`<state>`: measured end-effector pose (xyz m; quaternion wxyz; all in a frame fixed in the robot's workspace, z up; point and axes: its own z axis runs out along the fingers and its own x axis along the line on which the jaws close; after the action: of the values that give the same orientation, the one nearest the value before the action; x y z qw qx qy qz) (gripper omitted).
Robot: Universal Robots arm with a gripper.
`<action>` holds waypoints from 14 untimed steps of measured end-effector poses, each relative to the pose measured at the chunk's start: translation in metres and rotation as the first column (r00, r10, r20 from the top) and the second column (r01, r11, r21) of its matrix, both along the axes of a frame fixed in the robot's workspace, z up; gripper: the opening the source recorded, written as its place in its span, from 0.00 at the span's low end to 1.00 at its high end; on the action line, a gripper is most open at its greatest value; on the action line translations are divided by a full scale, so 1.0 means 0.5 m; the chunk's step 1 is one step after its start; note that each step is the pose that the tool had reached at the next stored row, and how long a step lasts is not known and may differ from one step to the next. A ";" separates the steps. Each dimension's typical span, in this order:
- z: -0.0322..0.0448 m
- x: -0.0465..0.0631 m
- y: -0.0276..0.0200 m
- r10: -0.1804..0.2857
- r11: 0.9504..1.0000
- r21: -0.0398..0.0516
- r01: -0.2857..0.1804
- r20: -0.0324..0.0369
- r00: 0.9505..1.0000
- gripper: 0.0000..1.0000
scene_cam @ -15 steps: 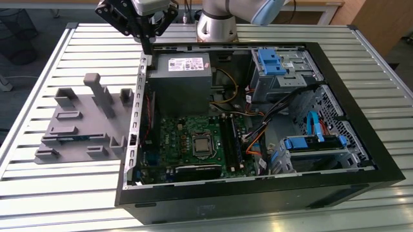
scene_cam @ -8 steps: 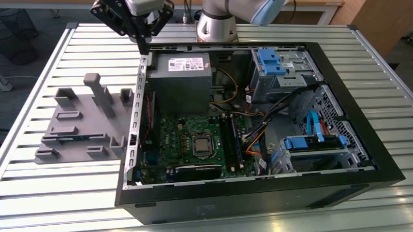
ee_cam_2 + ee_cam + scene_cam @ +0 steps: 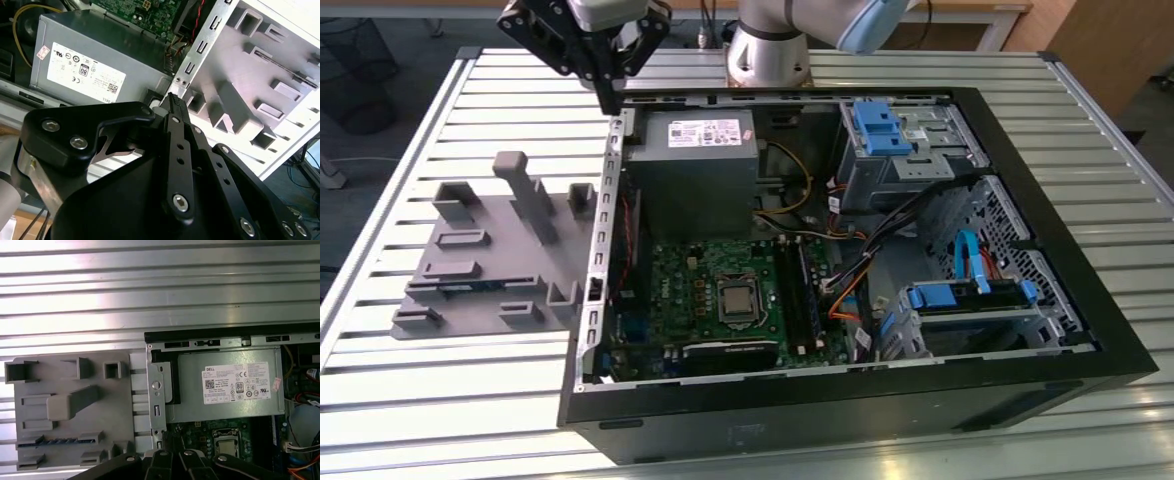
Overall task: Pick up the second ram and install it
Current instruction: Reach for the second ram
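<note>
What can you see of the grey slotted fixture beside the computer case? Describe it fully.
The grey fixture looks like matte moulded plastic: a flat plate carrying raised blocks, upright posts and open slots. It lies flat on the ribbed metal table, just beside the open computer case, on the exterior view's left. One long slot holds a thin dark strip, the second ram, on edge. The gripper hangs apart from it.

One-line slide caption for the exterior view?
Gripper near the open computer case's rim; second ram sits in the grey fixture.
</note>
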<state>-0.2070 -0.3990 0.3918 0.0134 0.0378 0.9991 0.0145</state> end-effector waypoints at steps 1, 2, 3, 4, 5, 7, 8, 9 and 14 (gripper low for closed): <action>0.000 0.000 0.0000 0.000 1.000 -0.003 0.000 0.000 1.000 0.11; 0.000 0.000 -0.0001 0.000 1.000 -0.004 0.000 0.000 1.000 0.11; 0.000 -0.001 0.0000 0.000 1.000 -0.004 0.000 0.000 1.000 0.11; 0.000 -0.002 0.0000 0.000 1.000 -0.004 0.000 0.000 1.000 0.11; 0.000 -0.004 0.0000 0.000 1.000 -0.004 0.000 0.000 1.000 0.11; 0.000 -0.009 0.0001 0.000 1.000 -0.004 0.000 0.000 1.000 0.11; 0.000 -0.012 0.0000 0.000 1.000 -0.004 0.000 0.000 1.000 0.11; 0.000 -0.014 0.0000 0.000 1.000 -0.004 0.000 0.000 1.000 0.11; 0.000 -0.030 0.0000 0.000 1.000 -0.004 0.000 0.000 1.000 0.11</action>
<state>-0.2222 -0.3990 0.3919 0.0135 0.0378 0.9991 0.0124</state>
